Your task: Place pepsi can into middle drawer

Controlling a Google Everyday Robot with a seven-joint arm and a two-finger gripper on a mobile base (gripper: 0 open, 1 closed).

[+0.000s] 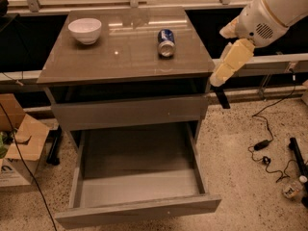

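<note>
The can [166, 42] lies on its side toward the back right of the desk [120, 64] top. The gripper [221, 98] hangs off the right edge by the front corner, apart from the can. How wide it is open cannot be told.

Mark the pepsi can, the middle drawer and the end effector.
pepsi can [166, 38]: camera view, on its blue side wall.
middle drawer [139, 210]: camera view, on its flat front panel.
end effector [222, 98]: camera view, on its pale tip, just right of the cabinet [120, 64].
</note>
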